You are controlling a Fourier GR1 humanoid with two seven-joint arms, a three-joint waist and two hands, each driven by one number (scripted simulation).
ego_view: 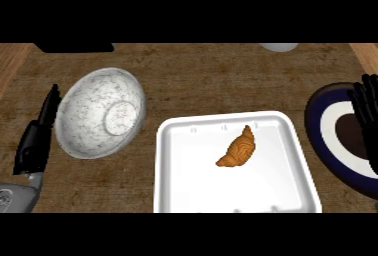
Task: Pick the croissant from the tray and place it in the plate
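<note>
Croissant (238, 147) lies in the white tray (244, 192), a bit far of the tray's middle. It is tilted, with the thin tip pointing far and the fat end near-left. Nothing is touching it. The dark blue plate (316, 120) with the white ring sits just right of the tray, cut off by the view's right edge.

Right hand (367, 112) is at the right edge over the plate, fingers straight and long, open, holding nothing, well apart from the croissant. Left hand (35, 137) rests at the left edge, seen edge-on with fingers up and straight, open and empty. It sits beside a speckled white dish (100, 112) that is left of the tray.

Step in hand looks like the reach, with the pick not yet begun. The right hand is the obvious one, since it is on the plate's side.

To do it well:
- Bring the hand left across the tray rim and come down from above, not sliding in low, or the rim may catch the fingers.
- Line thumb and fingers across the croissant's narrow width, at the thick middle and not the thin tip.
- Close only once it sits between them, because the smooth tray may let it skid if nudged.
- Lift clear of the rim, then carry it right to the plate's centre.
</note>
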